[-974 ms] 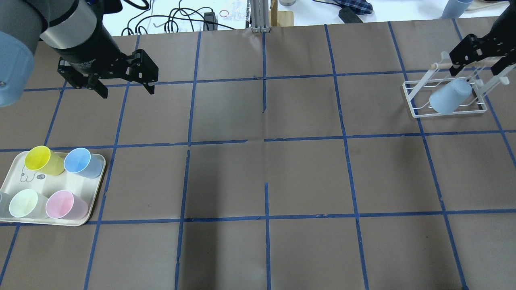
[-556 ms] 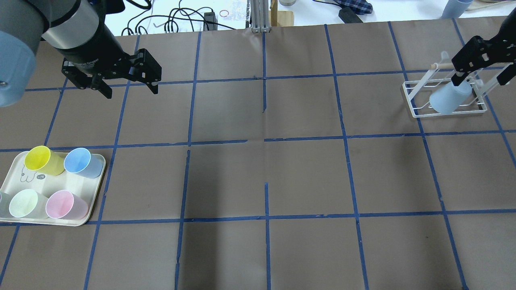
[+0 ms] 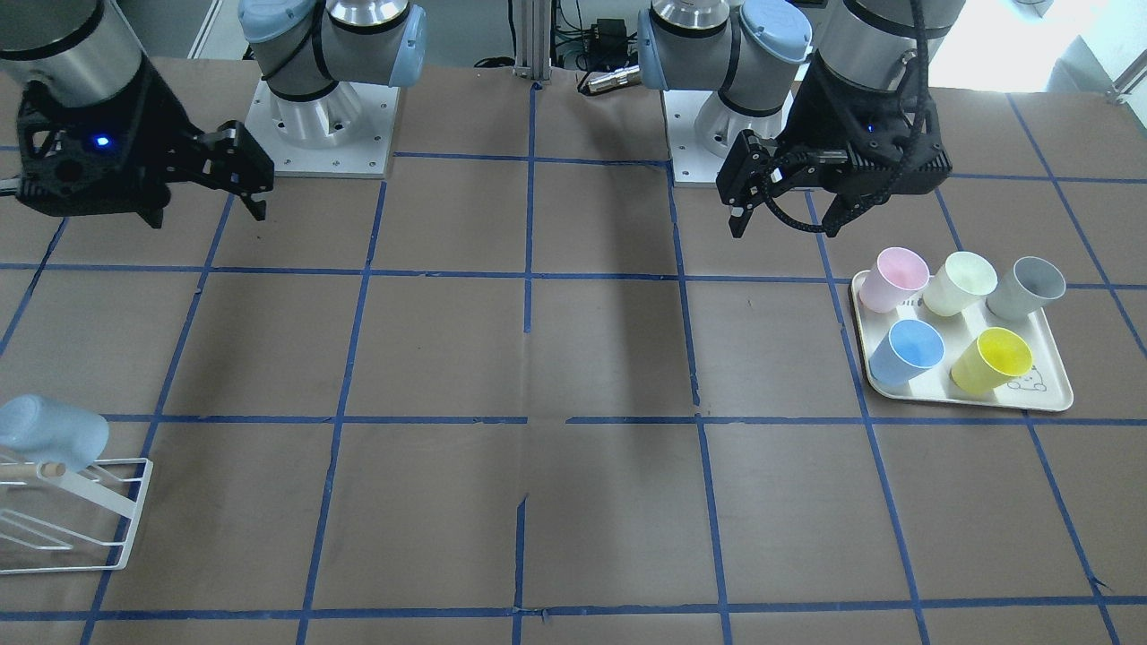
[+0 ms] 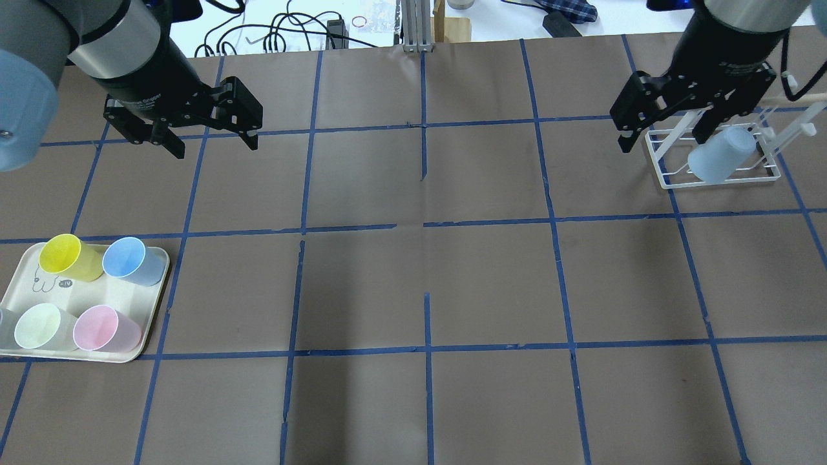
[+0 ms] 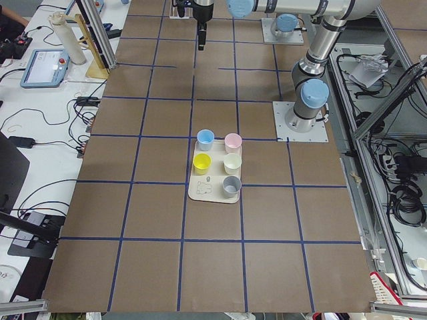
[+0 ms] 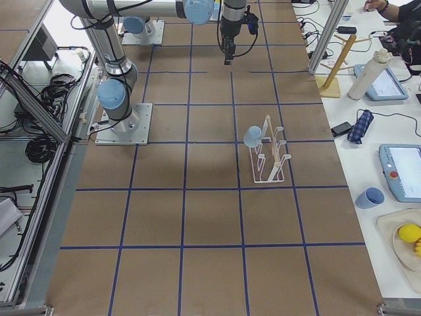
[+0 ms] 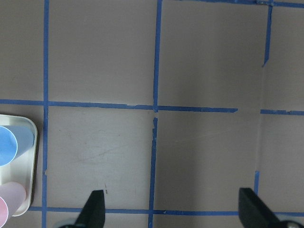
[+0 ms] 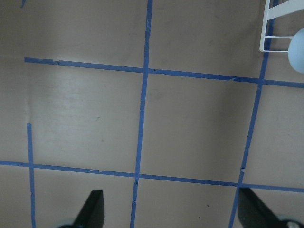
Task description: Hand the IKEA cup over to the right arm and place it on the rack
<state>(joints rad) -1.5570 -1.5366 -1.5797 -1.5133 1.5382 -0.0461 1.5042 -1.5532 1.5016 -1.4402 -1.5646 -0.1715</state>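
The pale sky-blue IKEA cup [image 4: 720, 155] hangs tilted on the white wire rack [image 4: 665, 175] at the table's far right. It also shows in the front view [image 3: 49, 432] and at the edge of the right wrist view [image 8: 299, 50]. My right gripper [image 4: 664, 139] is open and empty. It hovers above the rack's left end, apart from the cup. My left gripper [image 4: 215, 145] is open and empty, high over the far left of the table.
A cream tray [image 4: 155, 303] at the near left holds a yellow cup [image 4: 64, 257], a deeper blue cup [image 4: 129, 259], a pale green cup [image 4: 40, 326], a pink cup [image 4: 103, 328] and a grey cup [image 3: 1030, 285]. Brown paper with blue tape lines covers the table.
My open right gripper has drawn back from the rack toward the left, leaving the cup hanging there. My left gripper has stayed where it was.
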